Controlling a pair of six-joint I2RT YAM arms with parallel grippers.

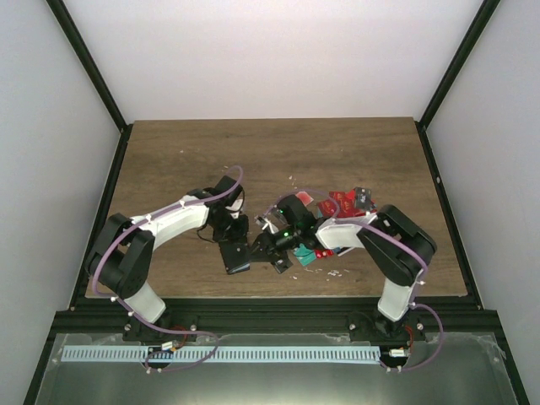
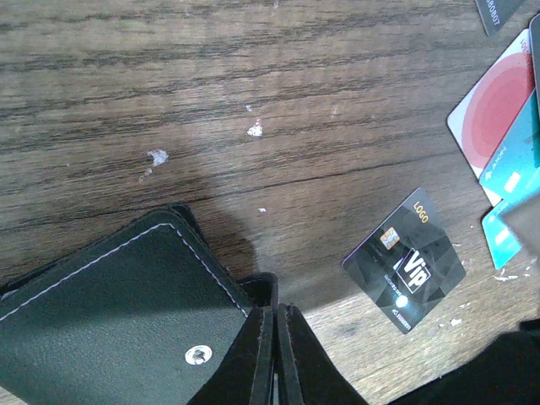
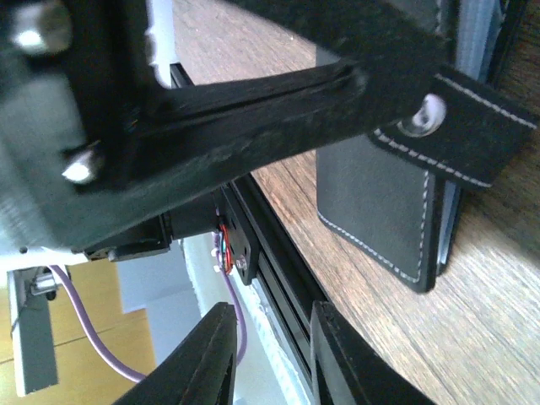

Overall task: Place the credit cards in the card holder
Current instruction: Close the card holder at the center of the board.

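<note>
Since the worktop point(image 1: 169, 160) carries the credit cards point(image 1: 342, 202) loose and none shows in the card holder point(image 1: 237, 256), the task looks barely begun. The holder lies near the front edge, tab unsnapped, with the cards at its 2 to 3 o'clock. The left claw point(image 2: 274, 314), pressed together, sits at its edge with the holder at 6 to 7 o'clock; the right claw point(image 3: 272, 316), spread and empty, has it at 9 o'clock.

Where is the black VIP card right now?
The VIP card lies flat on the table, in the left wrist view's lower right, between the card holder and the teal cards.
</note>
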